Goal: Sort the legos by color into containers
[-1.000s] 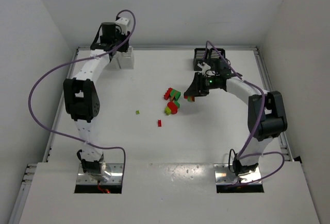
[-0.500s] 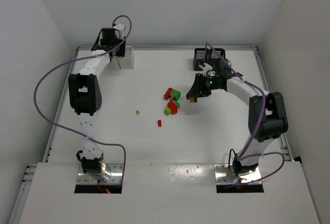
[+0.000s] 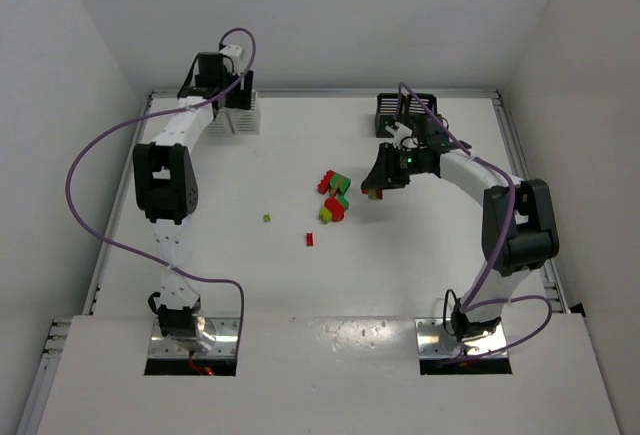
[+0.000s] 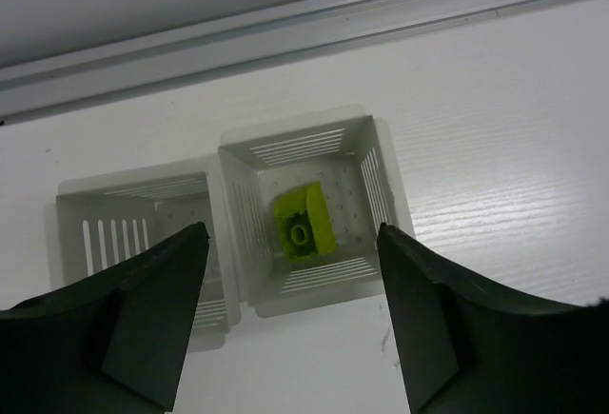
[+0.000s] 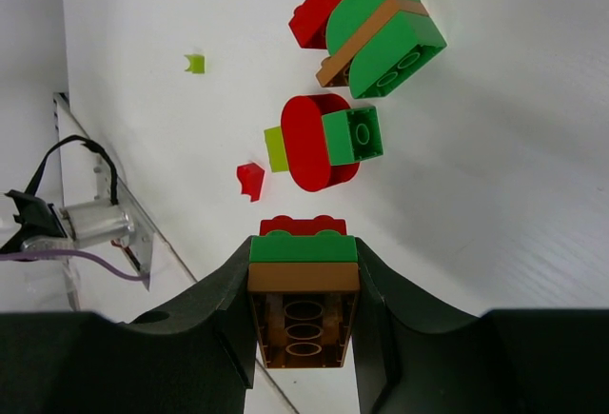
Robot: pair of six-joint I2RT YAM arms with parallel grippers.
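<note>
At the far left, the left gripper (image 4: pixel 290 233) is held directly above the pair of white bins (image 3: pixel 240 117), with its jaws spread wide and nothing gripped between them. This stance is read as a release over the chosen container. A yellow-green brick (image 4: pixel 303 224) lies on the floor of the right-hand white bin (image 4: pixel 297 146), touched by neither finger, so this deposit is judged done. The neighbouring white bin (image 4: pixel 133 207) touches it at the side, and no brick is seen in the part not hidden by a finger. Toward the middle of the table (image 3: pixel 200 255), well apart from every container, the unsorted legos are found: a tiny yellow-green piece (image 3: pixel 266 218), a tiny red piece (image 3: pixel 309 239), a red-and-green chunk (image 3: pixel 333 183), and just beside it a rounded red piece (image 3: pixel 333 211) with green and yellow-green bits attached. Just to the right of these, the right gripper (image 5: pixel 304 276) is clenched on a stacked chunk (image 5: pixel 304 311) built of red, green and orange-brown layers, with the fingers pressed against its two sides. The chunk is clear of the table. Because several colours are joined in it, it is judged that the chunk must be pulled apart before any layer can be binned. That may be why it is held near the loose pieces and not over a container. The black bins (image 3: pixel 398 113) stand at the far edge behind this gripper. They are partly covered by the arm, and their contents cannot be made out.
</note>
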